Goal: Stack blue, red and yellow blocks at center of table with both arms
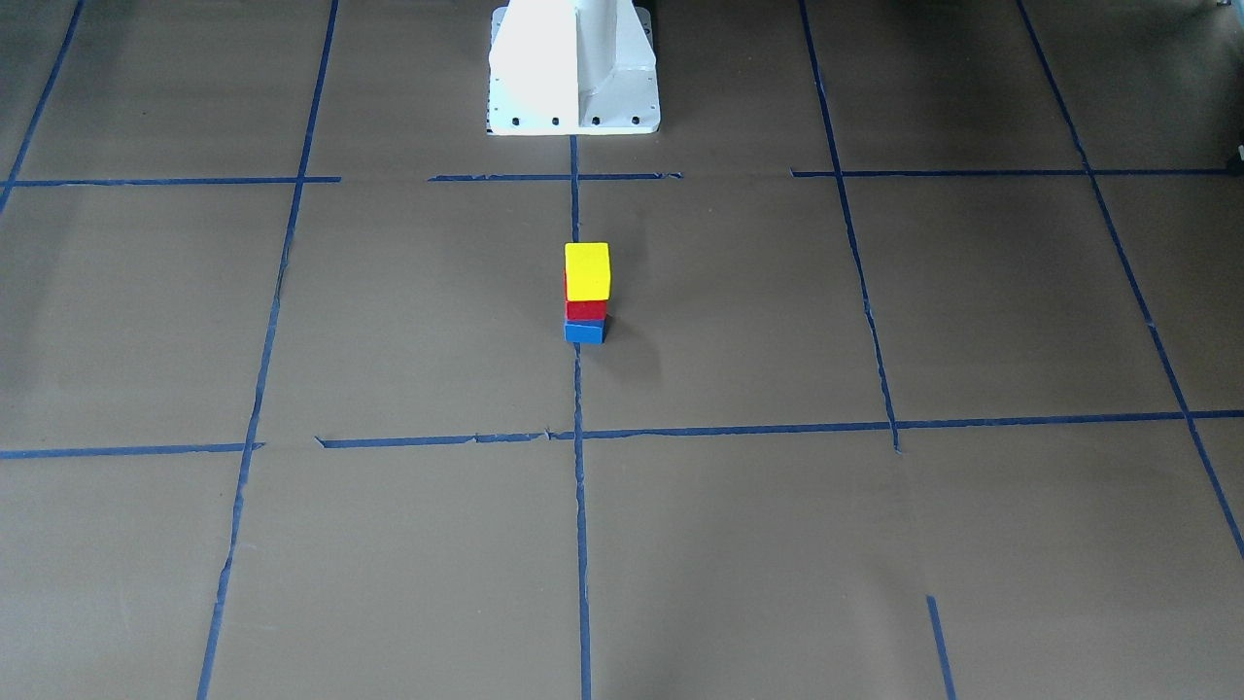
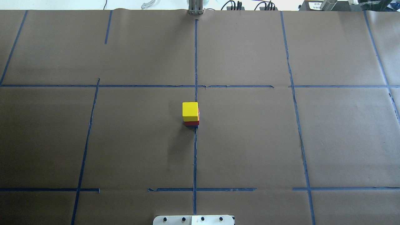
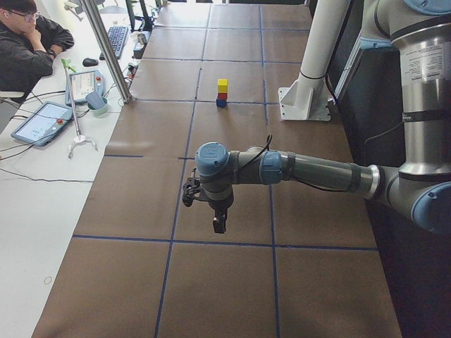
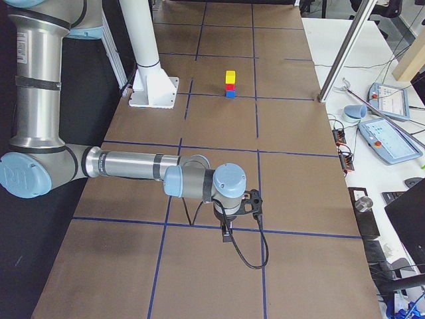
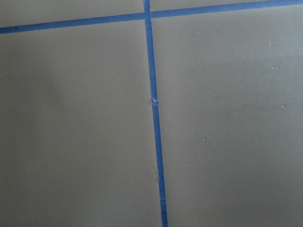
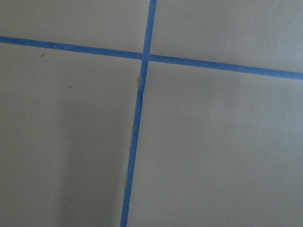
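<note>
Standing on the middle tape line (image 1: 574, 209) at the centre of the table (image 1: 875, 544), the three blocks form one upright column: blue block (image 1: 584, 332) on the paper, red block (image 1: 586, 310) on it, yellow block (image 1: 587, 271) on top. Their faces line up closely. In the overhead view a thin sliver of red shows along the yellow's right side, so the top piece may sit a touch off square. Nothing touches the column — no arm is near it in either fixed view over the table.

The left gripper (image 3: 220, 224) hangs over bare paper, well apart from the stack, toward the robot's left end of the table. The right gripper (image 4: 226, 234) hangs likewise at the opposite end. Both show only in the side views, so I cannot tell whether their fingers are parted or closed. The wrist cameras show only paper and tape crossings.

By my reading the stacking is done and the arms are parked. The next move calls for nothing near the column — only keeping clear so it is not jolted.
</note>
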`<action>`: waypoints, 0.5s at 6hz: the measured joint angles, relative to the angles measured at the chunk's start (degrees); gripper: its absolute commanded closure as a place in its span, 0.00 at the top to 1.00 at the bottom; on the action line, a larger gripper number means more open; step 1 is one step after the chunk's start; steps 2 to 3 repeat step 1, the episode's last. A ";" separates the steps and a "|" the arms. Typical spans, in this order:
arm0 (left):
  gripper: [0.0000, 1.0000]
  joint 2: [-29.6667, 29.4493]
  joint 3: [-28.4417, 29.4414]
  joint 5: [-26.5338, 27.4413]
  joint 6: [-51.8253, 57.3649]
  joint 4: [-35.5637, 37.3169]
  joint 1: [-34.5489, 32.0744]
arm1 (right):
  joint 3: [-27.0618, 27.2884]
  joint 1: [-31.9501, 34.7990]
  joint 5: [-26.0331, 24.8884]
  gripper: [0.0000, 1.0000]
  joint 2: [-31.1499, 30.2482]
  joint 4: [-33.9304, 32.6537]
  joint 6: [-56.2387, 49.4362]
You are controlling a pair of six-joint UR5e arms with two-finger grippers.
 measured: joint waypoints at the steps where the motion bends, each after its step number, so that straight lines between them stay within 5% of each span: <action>1: 1.00 0.04 -0.19 -0.05 0.07 0.00 0.06 | -0.01 0.00 0.04 1.00 0.00 0.26 -0.01; 3: 1.00 0.04 -0.19 -0.05 0.07 0.00 0.06 | -0.01 0.00 0.04 1.00 0.00 0.26 -0.01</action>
